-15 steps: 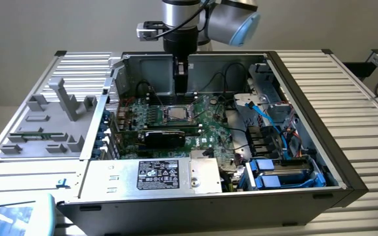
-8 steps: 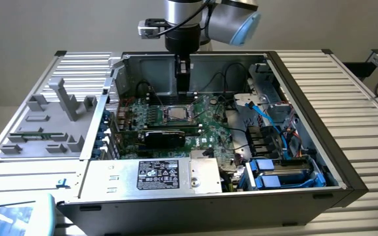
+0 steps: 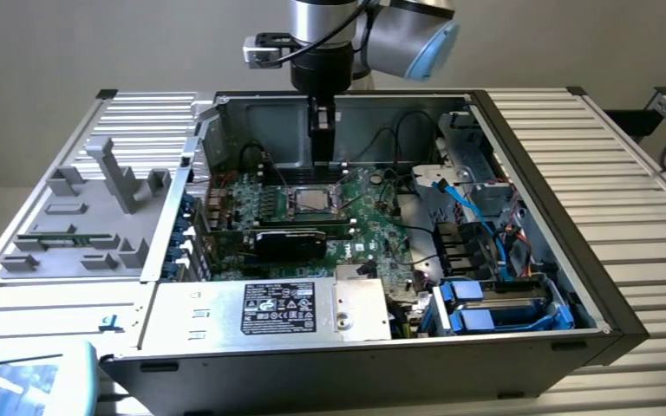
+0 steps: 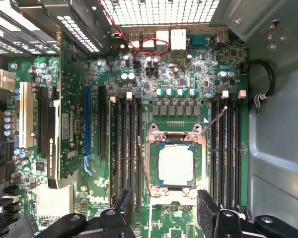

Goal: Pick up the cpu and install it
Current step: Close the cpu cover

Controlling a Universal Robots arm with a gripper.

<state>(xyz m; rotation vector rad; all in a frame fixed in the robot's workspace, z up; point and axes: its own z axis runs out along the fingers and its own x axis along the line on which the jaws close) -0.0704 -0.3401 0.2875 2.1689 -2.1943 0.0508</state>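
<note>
One grey foam tray (image 3: 79,217) lay at the exterior view's left, beside the open computer case (image 3: 264,121). Inside the case, on the green motherboard (image 3: 370,227), the cpu (image 3: 310,198) sat flat in its socket (image 4: 154,144) with its silver top up. The gripper (image 3: 325,160) hung just above it. Its fingers (image 4: 207,210) were spread wide, one to each side of the chip, grasping nothing. Blue cables (image 3: 463,204) ran down the case at the exterior view's right.
</note>
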